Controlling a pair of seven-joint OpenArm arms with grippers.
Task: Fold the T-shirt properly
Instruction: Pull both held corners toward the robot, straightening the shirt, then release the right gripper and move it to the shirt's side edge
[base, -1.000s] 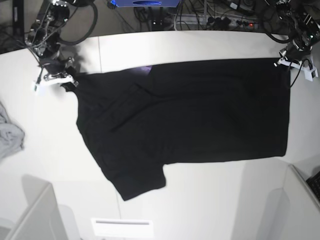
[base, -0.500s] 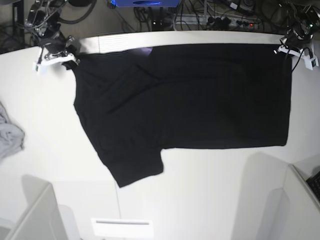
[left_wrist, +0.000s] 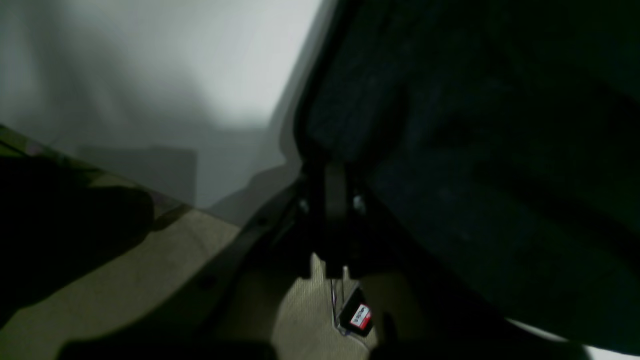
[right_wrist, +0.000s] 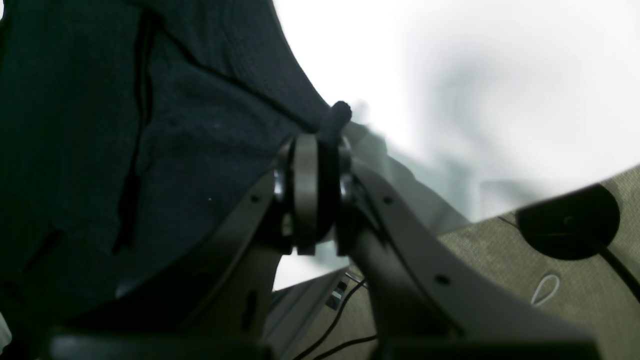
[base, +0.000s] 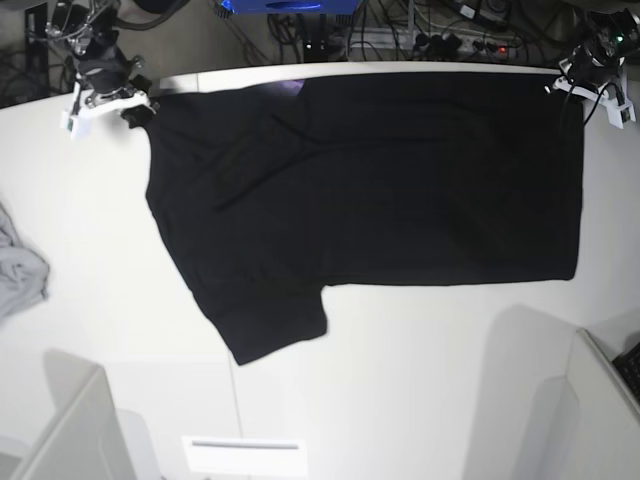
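The black T-shirt (base: 380, 180) lies spread across the white table (base: 420, 380), its top edge at the table's far edge, one sleeve pointing down at the lower left. A sliver of purple print (base: 290, 88) shows at the top. My right gripper (base: 130, 108) is shut on the shirt's top left corner; the right wrist view shows the gripper (right_wrist: 325, 150) pinching black cloth (right_wrist: 125, 125). My left gripper (base: 570, 88) is shut on the top right corner; in the left wrist view the gripper (left_wrist: 332, 185) holds the dark hem (left_wrist: 475, 150).
A small light grey cloth (base: 18, 268) lies at the table's left edge. Cables and a power strip (base: 450, 42) run behind the far edge. Grey panels (base: 70, 430) stand at the front left and front right (base: 610, 380). A white label (base: 245, 455) lies at the front.
Both grippers have pulled the shirt's top edge toward the table's far edge. The whole shirt has slid back with them and lies flatter.
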